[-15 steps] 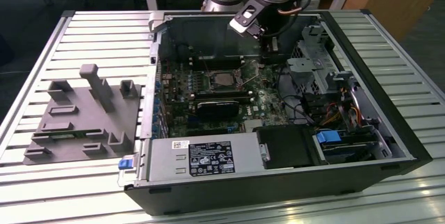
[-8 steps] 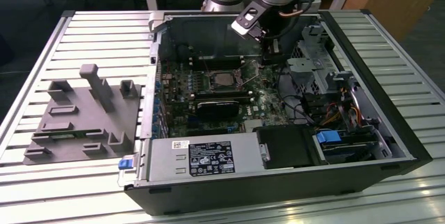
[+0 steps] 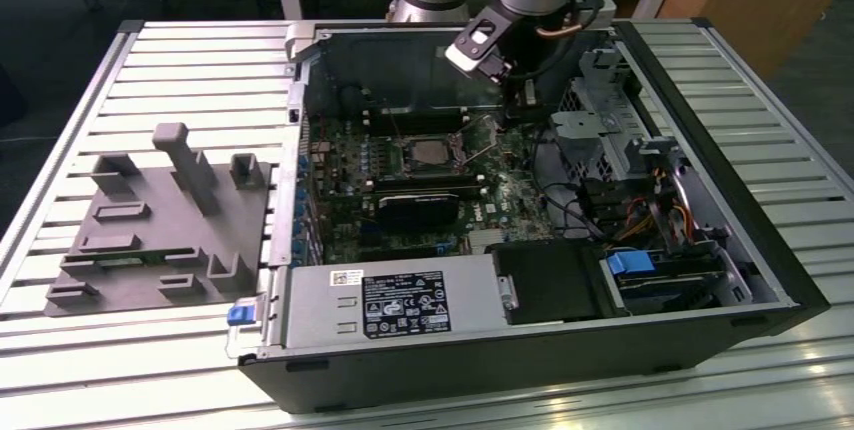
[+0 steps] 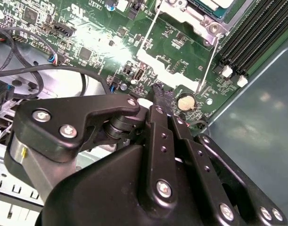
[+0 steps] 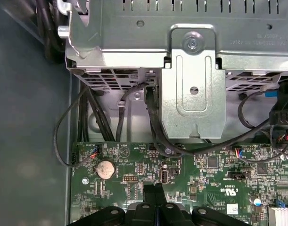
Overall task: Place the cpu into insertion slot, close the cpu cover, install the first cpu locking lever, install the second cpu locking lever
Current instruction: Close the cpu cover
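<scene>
Cpu [image 3: 430, 153]: silvery-tan square lying flat in the socket at the middle of the green motherboard [image 3: 501, 212], exterior view.
Insertion slot [image 4: 207, 23]: a grey metal corner with 1 screw shows in the second wrist view, just beside the long black memory slots [image 4: 257, 28].
Cpu cover [image 3: 404, 155]: grey frame lying flat around the chip; I cannot tell whether it is latched.
Rods: 2 thin metal rods [image 4: 148, 33] run from the slot's corner out across the board.
Gripper [image 3: 517, 120]: inside the open case [image 3: 767, 220], to the exterior view's right of the slot and apart from it, tips just over the board's edge.
Claw state: 2 black fingers [image 5: 148, 195] pressed together tip to tip, nothing between them.
Nearest parts: round coin battery [image 5: 106, 168] and a small upright port [image 5: 165, 175].
Past the board edge: metal drive cage [image 5: 193, 84] with black cables [image 5: 151, 117] hanging in front.
Heatsink [image 3: 416, 212]: black block below the slot in the exterior view, near it.
</scene>
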`<state>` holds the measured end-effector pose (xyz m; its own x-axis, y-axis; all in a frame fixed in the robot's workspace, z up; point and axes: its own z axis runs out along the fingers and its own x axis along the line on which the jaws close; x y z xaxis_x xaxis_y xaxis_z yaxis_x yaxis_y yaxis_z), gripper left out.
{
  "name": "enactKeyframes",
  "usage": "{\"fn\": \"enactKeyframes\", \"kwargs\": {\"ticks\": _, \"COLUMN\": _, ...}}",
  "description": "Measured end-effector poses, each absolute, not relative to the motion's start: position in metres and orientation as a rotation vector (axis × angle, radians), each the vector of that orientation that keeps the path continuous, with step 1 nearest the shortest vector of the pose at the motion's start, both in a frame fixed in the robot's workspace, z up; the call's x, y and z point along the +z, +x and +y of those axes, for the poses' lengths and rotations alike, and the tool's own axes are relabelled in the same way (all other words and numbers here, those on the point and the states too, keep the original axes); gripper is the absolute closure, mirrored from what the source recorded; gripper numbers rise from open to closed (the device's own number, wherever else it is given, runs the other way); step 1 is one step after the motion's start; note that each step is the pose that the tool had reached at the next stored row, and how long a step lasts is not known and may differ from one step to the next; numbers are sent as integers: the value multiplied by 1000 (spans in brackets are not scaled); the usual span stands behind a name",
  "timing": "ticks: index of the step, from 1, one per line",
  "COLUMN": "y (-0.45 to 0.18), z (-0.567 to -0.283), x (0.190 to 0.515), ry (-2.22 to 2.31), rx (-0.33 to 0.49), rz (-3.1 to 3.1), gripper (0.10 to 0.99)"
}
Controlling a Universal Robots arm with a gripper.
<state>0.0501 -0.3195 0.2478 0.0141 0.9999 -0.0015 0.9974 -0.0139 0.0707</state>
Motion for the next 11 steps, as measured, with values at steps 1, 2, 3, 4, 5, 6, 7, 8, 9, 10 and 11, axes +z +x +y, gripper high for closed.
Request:
{"fn": "enactKeyframes", "kwargs": {"ticks": 1, "y": 51, "z": -319, "x": 247, "ry": 2200, "rx": 74, "rz": 2169, "gripper": 984}}
{"fn": "enactKeyframes", "kwargs": {"ticks": 2, "y": 51, "z": -319, "x": 247, "ry": 2200, "rx": 74, "rz": 2169, "gripper": 984}}
{"fn": "enactKeyframes", "kwargs": {"ticks": 3, "y": 51, "z": -319, "x": 245, "ry": 2200, "rx": 73, "rz": 2169, "gripper": 984}}
{"fn": "enactKeyframes", "kwargs": {"ticks": 4, "y": 51, "z": -319, "x": 243, "ry": 2200, "rx": 73, "rz": 2170, "gripper": 984}}
{"fn": "enactKeyframes", "kwargs": {"ticks": 5, "y": 51, "z": -319, "x": 242, "ry": 2200, "rx": 72, "rz": 2170, "gripper": 984}}
{"fn": "enactKeyframes", "kwargs": {"ticks": 6, "y": 51, "z": -319, "x": 241, "ry": 2201, "rx": 72, "rz": 2170, "gripper": 984}}
{"fn": "enactKeyframes", "kwargs": {"ticks": 7, "y": 51, "z": -319, "x": 240, "ry": 2201, "rx": 71, "rz": 2170, "gripper": 984}}
{"fn": "enactKeyframes", "kwargs": {"ticks": 8, "y": 51, "z": -319, "x": 239, "ry": 2201, "rx": 71, "rz": 2170, "gripper": 984}}
{"fn": "enactKeyframes", "kwargs": {"ticks": 9, "y": 51, "z": -319, "x": 238, "ry": 2201, "rx": 70, "rz": 2170, "gripper": 984}}
{"fn": "enactKeyframes", "kwargs": {"ticks": 10, "y": 51, "z": -319, "x": 238, "ry": 2201, "rx": 70, "rz": 2170, "gripper": 984}}
{"fn": "enactKeyframes", "kwargs": {"ticks": 11, "y": 51, "z": -319, "x": 238, "ry": 2201, "rx": 70, "rz": 2170, "gripper": 984}}
